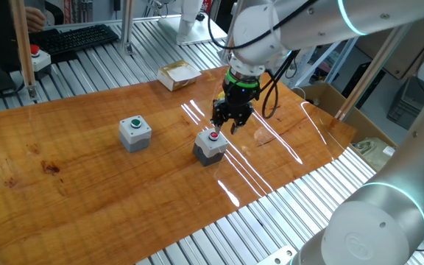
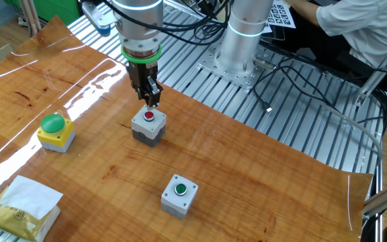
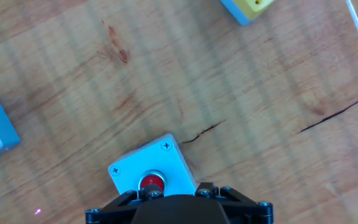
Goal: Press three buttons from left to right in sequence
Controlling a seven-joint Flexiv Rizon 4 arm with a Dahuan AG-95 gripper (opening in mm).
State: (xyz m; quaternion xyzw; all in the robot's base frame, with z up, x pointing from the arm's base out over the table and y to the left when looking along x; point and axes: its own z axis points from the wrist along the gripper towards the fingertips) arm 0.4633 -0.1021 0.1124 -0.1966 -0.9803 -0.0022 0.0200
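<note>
Three button boxes stand on the wooden table. The light grey box with a green cap is on the left, also seen in the other fixed view. The dark grey box with a red cap is in the middle. The yellow box with a green dome is hidden behind the arm in one fixed view; only its corner shows in the hand view. My gripper points straight down just above the red cap, its fingertips partly open. I cannot tell if it touches the cap.
A yellow packet with white paper lies at the table's far edge. A pale box with a red mushroom button and a keyboard sit off the wooden top. A cardboard box stands at the right.
</note>
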